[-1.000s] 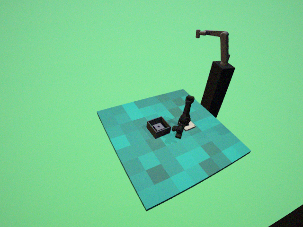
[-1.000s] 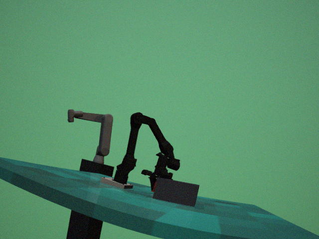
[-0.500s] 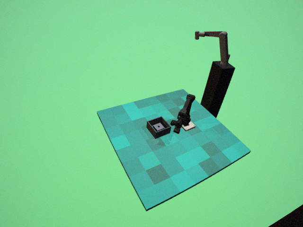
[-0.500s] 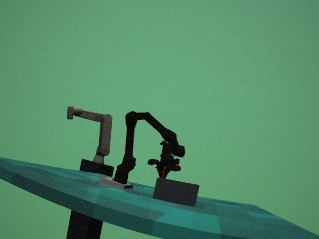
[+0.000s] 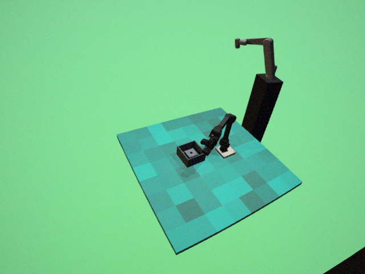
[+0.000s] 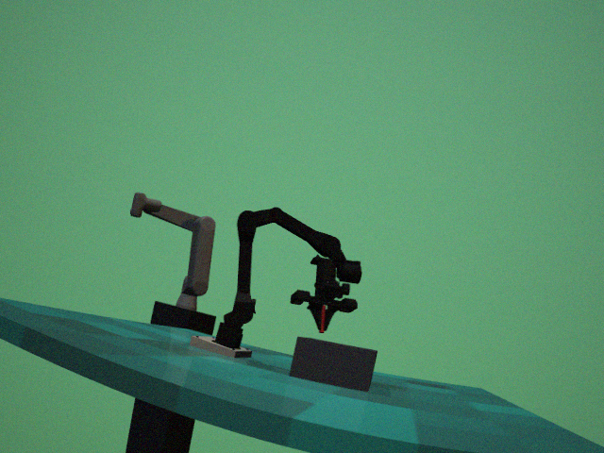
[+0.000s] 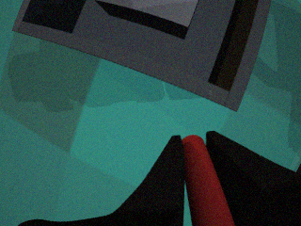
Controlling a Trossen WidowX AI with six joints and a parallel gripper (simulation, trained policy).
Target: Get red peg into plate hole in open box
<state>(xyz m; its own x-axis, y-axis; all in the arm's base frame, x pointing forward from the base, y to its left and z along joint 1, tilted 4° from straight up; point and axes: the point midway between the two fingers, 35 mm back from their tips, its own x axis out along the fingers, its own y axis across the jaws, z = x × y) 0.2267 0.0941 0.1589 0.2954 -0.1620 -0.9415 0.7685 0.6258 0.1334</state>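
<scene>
Top view: one open box (image 5: 195, 162) (image 6: 333, 363) (image 7: 136, 67), dark-walled; inside it, one plate (image 5: 187, 150) (image 7: 165, 10) with a small central hole (image 5: 190, 152). Your gripper (image 5: 205, 147) (image 6: 322, 329) (image 7: 193, 141) appears at the box's arm-side wall; the peg cannot be made out here.

Exterior view: one red peg (image 6: 323, 318) (image 7: 204, 181), near upright, clasped by your gripper, its lower end above the box's rim. Depth is hard to read (the near wall hides the inside), so if you lower too soon, the tip may strike the rim.

Wrist view: the same peg between both fingertips, set at a slant to the camera, with table behind its end and the box beyond. You would judge it short of the opening; carry it across first. A slanted grip could jam it at the hole, and a fingertip slip could drop it outside.

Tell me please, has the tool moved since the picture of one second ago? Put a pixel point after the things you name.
Yes. In the exterior view, the tool (image 5: 203, 148) (image 6: 322, 330) (image 7: 193, 141) went up, now above the box's (image 5: 195, 161) (image 6: 333, 363) (image 7: 141, 61) top edge.
</scene>
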